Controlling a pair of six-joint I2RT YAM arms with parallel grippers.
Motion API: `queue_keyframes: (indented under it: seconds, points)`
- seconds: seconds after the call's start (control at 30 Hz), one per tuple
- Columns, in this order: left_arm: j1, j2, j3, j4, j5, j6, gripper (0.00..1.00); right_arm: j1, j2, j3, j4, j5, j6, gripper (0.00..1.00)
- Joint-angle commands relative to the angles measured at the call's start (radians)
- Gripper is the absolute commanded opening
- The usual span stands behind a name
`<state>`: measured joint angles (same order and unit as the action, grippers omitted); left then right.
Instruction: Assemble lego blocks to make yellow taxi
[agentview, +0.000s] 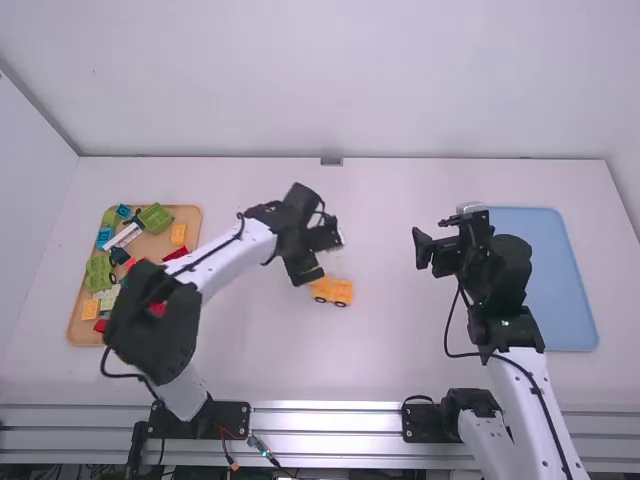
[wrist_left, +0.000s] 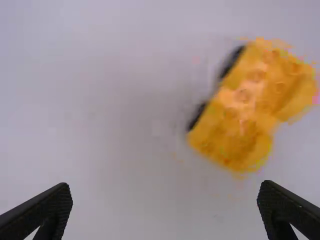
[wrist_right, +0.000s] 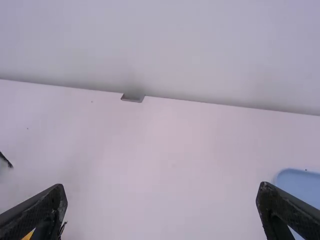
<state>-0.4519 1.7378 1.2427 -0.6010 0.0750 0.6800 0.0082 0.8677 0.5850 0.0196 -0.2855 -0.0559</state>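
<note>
Far left: one tan tray is holding loose blocks; two yellow blocks and two blue blocks are showing. Full block count: cannot tell, the left arm is covering part.

Centre: the left end effector is standing wide, nothing between its fingers, over the tabletop. One yellow toy car is lying just beside it, on the side toward the arm bases and slightly right; long axis is running roughly left to right. Two wheels are showing. The left arm is being nearer; its next move is probably calling for a short shift baseward and fingers aligned across the car's width.

Right: the right end effector is standing wide and empty, well apart from the car. Far right: one blue tray is lying beyond it.
</note>
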Motion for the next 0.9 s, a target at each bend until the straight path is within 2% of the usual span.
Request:
queue_keyframes:
  seconds: [0.0,0.13,0.23,0.27,0.43,0.5,0.6,0.63,0.7,0.87]
  points:
    - [0.083,-0.08,0.018,-0.027,0.033,-0.095,0.99,-0.002,0.0,0.037,0.006,-0.006,0.004,0.99]
    - [0.207,-0.167,0.019,-0.067,0.074,-0.2,0.99,0.006,0.003,0.037,0.025,-0.006,0.004,0.99]
    - [0.343,-0.217,0.019,-0.061,-0.031,-0.518,0.99,0.031,0.002,0.037,0.038,-0.006,0.003,0.99]
    - [0.343,-0.217,0.019,-0.061,-0.031,-0.518,0.99,0.031,0.002,0.037,0.038,-0.006,0.003,0.99]
    - [0.54,-0.222,0.018,-0.139,-0.202,-0.925,0.99,0.07,0.002,0.037,0.065,-0.006,-0.016,0.99]
    - [0.579,-0.22,0.016,-0.164,-0.219,-0.99,0.99,0.079,0.002,0.037,0.07,-0.005,-0.024,0.99]
    - [0.7,-0.217,0.009,-0.212,-0.235,-1.198,0.99,0.094,0.002,0.037,0.088,0.001,-0.023,0.99]
    - [0.7,-0.217,0.009,-0.212,-0.235,-1.198,0.99,0.094,0.002,0.037,0.088,0.001,-0.023,0.99]
    - [0.776,-0.217,0.009,-0.241,-0.19,-1.382,0.99,0.1,0.002,0.037,0.101,0.001,-0.022,0.99]
    - [0.865,-0.217,0.009,-0.331,-0.26,-1.455,0.99,0.096,0.002,0.037,0.112,0.001,-0.022,0.99]
